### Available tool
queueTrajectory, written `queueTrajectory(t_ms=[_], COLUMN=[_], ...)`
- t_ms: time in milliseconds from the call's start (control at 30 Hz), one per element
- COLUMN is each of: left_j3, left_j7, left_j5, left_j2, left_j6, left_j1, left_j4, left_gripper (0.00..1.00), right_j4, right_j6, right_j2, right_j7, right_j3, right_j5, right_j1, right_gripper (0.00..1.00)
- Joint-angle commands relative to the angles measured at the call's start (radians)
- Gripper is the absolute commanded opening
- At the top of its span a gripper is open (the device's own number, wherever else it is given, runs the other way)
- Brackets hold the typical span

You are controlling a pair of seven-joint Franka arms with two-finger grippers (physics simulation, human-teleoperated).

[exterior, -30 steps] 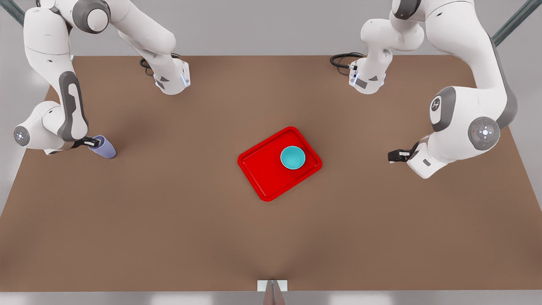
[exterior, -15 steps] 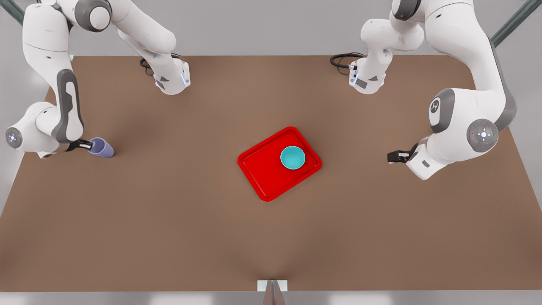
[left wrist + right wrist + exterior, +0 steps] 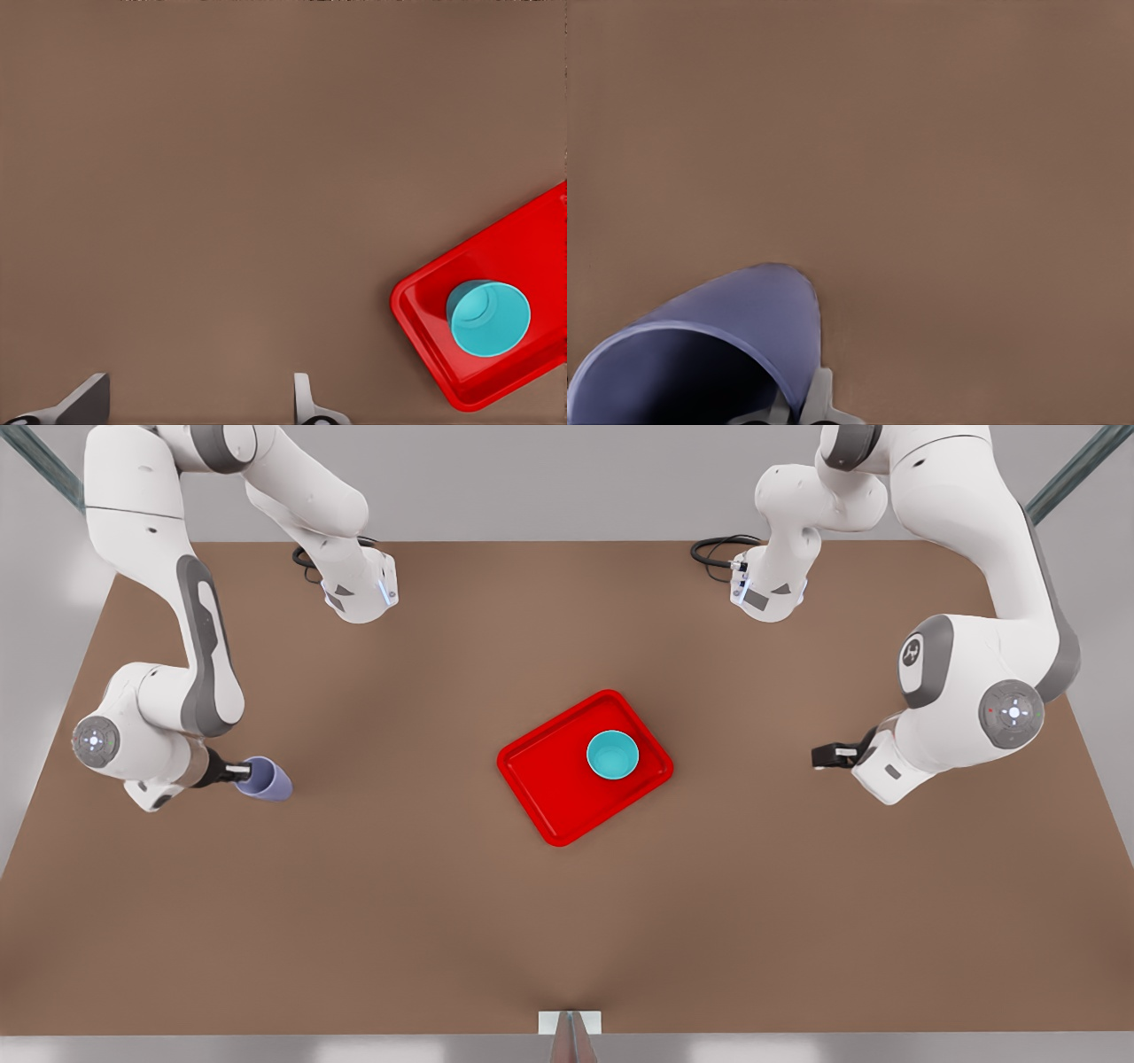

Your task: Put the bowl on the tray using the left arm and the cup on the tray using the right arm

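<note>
Right jaws (image 3: 237, 771) pinch the rim of the tilted lavender tumbler-shaped cup (image 3: 264, 779), well apart from the flat red rectangular tray (image 3: 549, 788) holding the teal round bowl (image 3: 612, 755); left jaws (image 3: 822, 755) wait, spread and empty

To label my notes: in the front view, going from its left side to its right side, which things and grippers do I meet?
right gripper shut on the cup → tray → bowl, standing on the tray → left gripper, jaws open.

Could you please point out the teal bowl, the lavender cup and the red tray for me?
teal bowl (image 3: 612, 755), front view, centre of its inside.
lavender cup (image 3: 268, 780), front view, its side wall.
red tray (image 3: 551, 784), front view, bare floor beside the bowl.
</note>
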Motion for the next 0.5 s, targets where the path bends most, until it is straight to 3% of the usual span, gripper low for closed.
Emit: queueTrajectory(t_ms=[0, 267, 467], left_j3=[-0.001, -0.001, -0.001], left_j7=[0.000, 0.000, 0.000], left_j5=[-0.006, -0.009, -0.010], left_j2=[0.000, 0.003, 0.008], left_j6=[0.000, 0.002, 0.002], left_j1=[0.002, 0.004, 0.005], left_j4=[0.000, 0.000, 0.000], left_gripper=[1.00, 1.00, 1.00], right_j4=[0.000, 0.080, 0.285], right_j6=[-0.003, -0.069, -0.139], right_j2=[-0.001, -0.015, 0.110], right_j7=[0.012, 0.322, 0.459], right_j3=[0.023, 0.294, 0.307], right_j5=[-0.006, -0.005, -0.008], right_j1=[-0.002, 0.001, 0.161], right_gripper=[0.21, 0.21, 0.21])
